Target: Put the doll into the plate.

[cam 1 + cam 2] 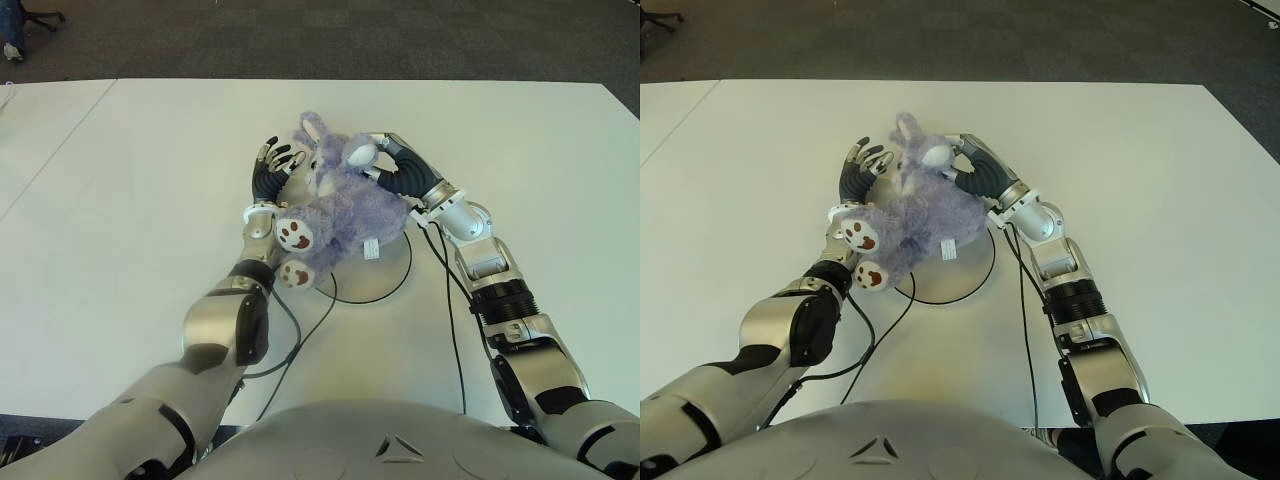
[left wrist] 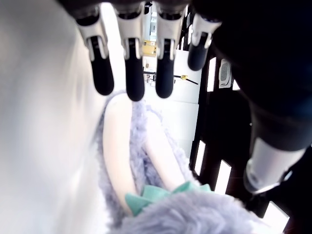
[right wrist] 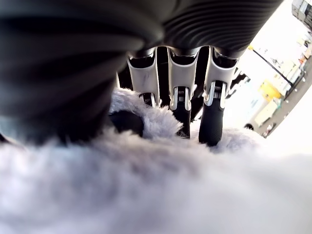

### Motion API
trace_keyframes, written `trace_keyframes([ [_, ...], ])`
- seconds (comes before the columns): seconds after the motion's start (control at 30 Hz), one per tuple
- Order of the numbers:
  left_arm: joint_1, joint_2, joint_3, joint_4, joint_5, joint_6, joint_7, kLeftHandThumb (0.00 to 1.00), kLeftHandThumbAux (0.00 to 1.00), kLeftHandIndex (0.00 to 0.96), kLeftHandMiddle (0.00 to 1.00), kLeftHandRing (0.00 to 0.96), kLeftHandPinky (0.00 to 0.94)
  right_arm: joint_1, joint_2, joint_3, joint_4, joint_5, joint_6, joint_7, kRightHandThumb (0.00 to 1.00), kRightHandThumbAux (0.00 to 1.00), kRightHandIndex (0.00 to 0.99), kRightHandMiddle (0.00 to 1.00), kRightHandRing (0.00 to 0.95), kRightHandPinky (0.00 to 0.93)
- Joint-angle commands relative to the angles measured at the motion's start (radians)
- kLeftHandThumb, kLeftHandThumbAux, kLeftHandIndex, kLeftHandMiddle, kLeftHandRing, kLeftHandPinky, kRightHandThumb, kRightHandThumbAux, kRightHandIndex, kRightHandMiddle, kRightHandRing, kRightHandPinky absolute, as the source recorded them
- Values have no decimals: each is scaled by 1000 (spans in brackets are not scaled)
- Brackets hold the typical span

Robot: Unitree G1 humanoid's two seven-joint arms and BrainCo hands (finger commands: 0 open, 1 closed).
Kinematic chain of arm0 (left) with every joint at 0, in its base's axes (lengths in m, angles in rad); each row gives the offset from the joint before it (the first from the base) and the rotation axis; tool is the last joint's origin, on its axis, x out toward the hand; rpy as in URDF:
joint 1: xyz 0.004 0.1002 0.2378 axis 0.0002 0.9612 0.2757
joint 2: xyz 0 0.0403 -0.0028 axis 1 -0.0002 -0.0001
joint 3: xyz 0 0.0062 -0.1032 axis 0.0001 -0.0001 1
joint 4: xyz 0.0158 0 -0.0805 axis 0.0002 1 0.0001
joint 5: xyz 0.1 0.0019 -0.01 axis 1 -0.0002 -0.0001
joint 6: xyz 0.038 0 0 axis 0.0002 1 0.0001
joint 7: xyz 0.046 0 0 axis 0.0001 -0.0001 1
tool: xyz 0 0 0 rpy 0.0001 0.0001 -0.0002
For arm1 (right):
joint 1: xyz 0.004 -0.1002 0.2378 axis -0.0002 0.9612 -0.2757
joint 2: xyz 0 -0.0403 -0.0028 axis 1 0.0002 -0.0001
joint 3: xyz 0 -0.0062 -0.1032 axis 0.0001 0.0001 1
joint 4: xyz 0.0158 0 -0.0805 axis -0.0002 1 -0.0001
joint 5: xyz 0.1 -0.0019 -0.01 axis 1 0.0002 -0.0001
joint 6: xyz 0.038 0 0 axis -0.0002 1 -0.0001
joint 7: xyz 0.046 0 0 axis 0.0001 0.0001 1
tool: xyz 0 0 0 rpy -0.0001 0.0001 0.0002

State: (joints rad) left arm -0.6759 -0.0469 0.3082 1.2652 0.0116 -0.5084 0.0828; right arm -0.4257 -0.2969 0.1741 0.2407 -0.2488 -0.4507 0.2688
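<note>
Plate [image 1: 395, 285] nearest, mid-table, under purple doll [image 1: 345, 205]. Right hand [image 1: 390, 165] curled on doll's head; left hand [image 1: 270, 175] beside it, fingers straight, holding nothing.

Doll [image 1: 340, 205] between both hands, over plate [image 1: 392, 285]

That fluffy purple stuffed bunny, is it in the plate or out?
Partly in. The purple plush bunny lies across the round white plate; its feet overhang the rim. The right hand grips it; the left hand is open beside it.
</note>
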Motion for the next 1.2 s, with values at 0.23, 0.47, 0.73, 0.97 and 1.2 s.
trace_keyframes([
  [0.23, 127, -33, -8, 88, 7, 81, 37, 0, 708, 176, 286, 303, 305, 158, -31, -20, -344, 58, 70, 43, 828, 690, 368, 542, 620, 656],
  [0.47, 131, -37, -20, 88, 20, 71, 59, 0, 699, 170, 289, 306, 293, 181, -41, -23, -386, 82, 86, 63, 829, 689, 369, 549, 647, 713],
  [0.73, 134, -39, -9, 87, 11, 55, 45, 30, 663, 148, 275, 294, 283, 173, -51, -29, -376, 71, 53, 67, 831, 687, 379, 567, 682, 734],
  [0.97, 131, -38, -12, 87, 17, 66, 60, 51, 685, 145, 264, 281, 283, 172, -55, -32, -371, 62, 25, 60, 832, 686, 380, 569, 680, 722],
  [1.2, 127, -39, -17, 86, 21, 79, 71, 22, 715, 157, 267, 280, 283, 183, -57, -31, -390, 86, 40, 76, 832, 687, 378, 565, 672, 703],
])
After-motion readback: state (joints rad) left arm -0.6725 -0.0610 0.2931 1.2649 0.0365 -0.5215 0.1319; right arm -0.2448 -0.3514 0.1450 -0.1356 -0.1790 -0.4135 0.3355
